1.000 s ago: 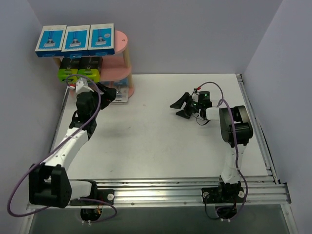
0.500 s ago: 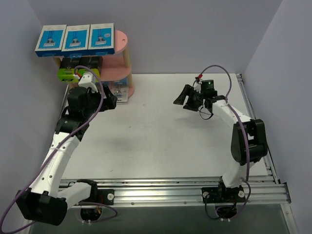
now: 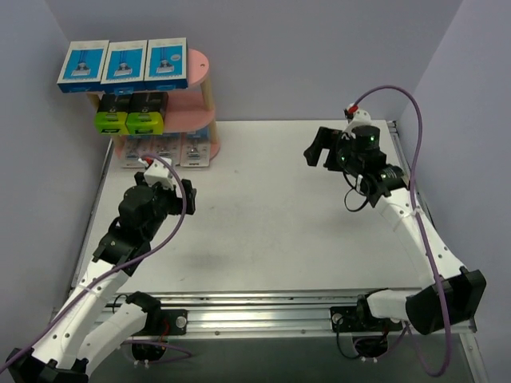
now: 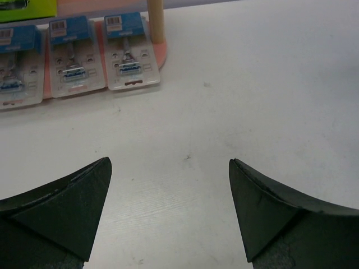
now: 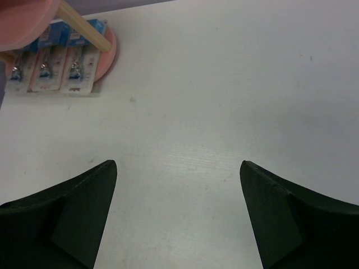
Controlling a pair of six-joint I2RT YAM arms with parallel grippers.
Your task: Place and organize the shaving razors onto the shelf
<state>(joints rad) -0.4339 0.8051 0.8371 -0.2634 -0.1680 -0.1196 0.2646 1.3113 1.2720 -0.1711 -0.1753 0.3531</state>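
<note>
The pink shelf (image 3: 201,86) stands at the table's far left corner. Three blue-and-white razor boxes (image 3: 124,64) line its top board, and two black boxes with lime-green ends (image 3: 128,113) sit on the middle one. Clear blister packs (image 3: 164,149) lie in a row on the bottom board. My left gripper (image 3: 172,190) hovers open and empty in front of the shelf; its wrist view has the blister packs (image 4: 73,61) ahead of the left gripper (image 4: 170,168). My right gripper (image 3: 322,149) is open and empty at the far right; far to the left of the right gripper (image 5: 178,168) lie the packs (image 5: 50,70).
A wooden shelf post (image 4: 156,22) stands at the right end of the pink bottom board (image 4: 161,55). Metal rails run along the table's right edge (image 3: 415,199) and near edge (image 3: 279,311). Grey walls close in on three sides.
My left arm has drawn back from the shelf toward the near side. My right arm has swung up and to the far right, and its jaws have opened wider.
</note>
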